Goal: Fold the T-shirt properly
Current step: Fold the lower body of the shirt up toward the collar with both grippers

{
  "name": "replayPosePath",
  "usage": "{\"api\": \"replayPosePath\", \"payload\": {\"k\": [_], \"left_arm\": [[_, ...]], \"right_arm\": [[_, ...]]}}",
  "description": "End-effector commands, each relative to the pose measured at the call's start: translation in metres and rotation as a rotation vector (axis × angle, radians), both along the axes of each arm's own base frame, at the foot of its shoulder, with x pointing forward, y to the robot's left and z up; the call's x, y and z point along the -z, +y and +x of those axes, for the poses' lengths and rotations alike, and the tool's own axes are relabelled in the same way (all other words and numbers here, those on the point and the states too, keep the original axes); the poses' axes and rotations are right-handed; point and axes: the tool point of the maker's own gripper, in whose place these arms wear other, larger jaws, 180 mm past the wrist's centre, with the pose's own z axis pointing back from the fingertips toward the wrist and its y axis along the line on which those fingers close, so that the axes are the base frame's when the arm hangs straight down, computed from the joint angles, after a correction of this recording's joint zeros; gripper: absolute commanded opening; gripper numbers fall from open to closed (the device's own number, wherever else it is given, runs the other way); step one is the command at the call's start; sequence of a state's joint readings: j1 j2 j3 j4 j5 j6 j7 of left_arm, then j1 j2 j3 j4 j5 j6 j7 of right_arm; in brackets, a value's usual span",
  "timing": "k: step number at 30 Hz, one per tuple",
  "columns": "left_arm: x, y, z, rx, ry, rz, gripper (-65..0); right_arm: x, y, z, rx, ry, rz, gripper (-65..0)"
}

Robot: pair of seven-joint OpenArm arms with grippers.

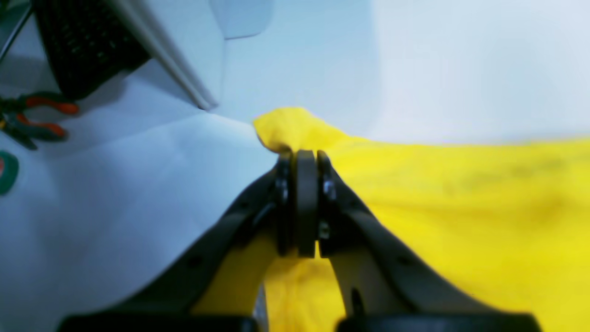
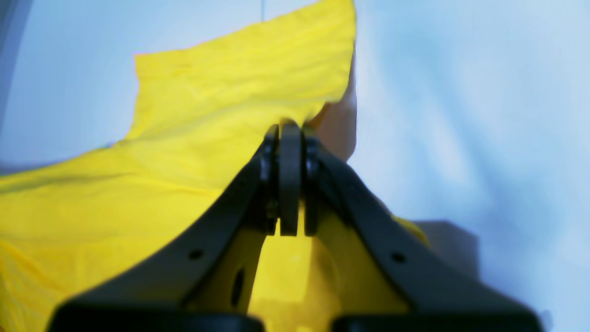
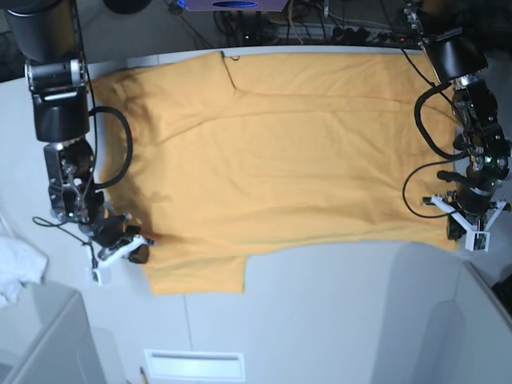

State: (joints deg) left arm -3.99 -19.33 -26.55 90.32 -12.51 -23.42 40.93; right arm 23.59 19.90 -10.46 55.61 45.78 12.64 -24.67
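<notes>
I see the T-shirt spread flat across the desk, long axis running between my arms. The left gripper and right gripper are each clamped on a near-edge corner, cloth lying beyond both.

T-shirt: one, light orange. Hands: two, left hand and right hand. Worktop: one, white. White cloth: one. Pliers, red-handled: possibly one pair, too blurred to confirm.
</notes>
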Motion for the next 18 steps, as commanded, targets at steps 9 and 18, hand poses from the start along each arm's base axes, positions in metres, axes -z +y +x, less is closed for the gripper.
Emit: {"api": "replayPosePath", "payload": {"k": [9,18], "left_arm": [[-0.033,0.001,-0.036,0.003,-0.129,-0.115,-65.0],[-0.057,0.013,-0.060,-0.038,-0.115,-0.120,-65.0]], "right_arm": [[-0.041,-0.025,-0.005,0.064,-0.051,0.050,-65.0],[-0.040,-0.035,-0.034,0.069,-0.004,0.056,-65.0]]}}
